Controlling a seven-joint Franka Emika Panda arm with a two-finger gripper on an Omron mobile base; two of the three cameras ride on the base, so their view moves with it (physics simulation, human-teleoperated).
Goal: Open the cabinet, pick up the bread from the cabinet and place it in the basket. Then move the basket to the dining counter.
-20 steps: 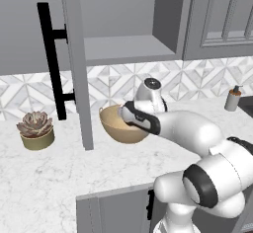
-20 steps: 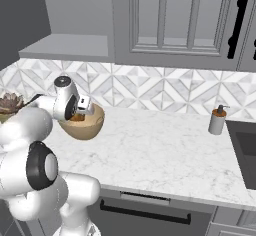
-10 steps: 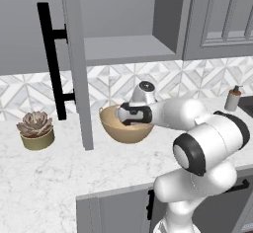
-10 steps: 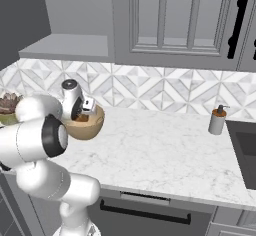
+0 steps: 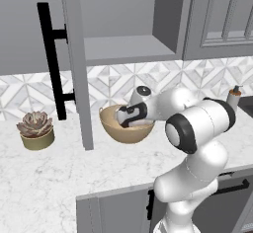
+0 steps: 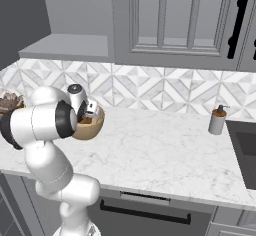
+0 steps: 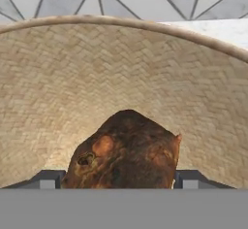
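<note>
The end effector (image 5: 124,119) reaches down into the basket (image 5: 123,133), which sits on the marble surface (image 6: 165,150) just beside the open door of the cabinet (image 5: 76,69) — its jaws spread wide, one on each side of the bread (image 7: 123,150), which lies inside the basket; whether they touch it I cannot tell

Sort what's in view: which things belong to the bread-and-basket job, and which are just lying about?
Job:
cabinet, door open
bread, in the basket between the open fingers
basket, on the counter
gripper

Lying about:
succulent
soap bottle
sink
</note>
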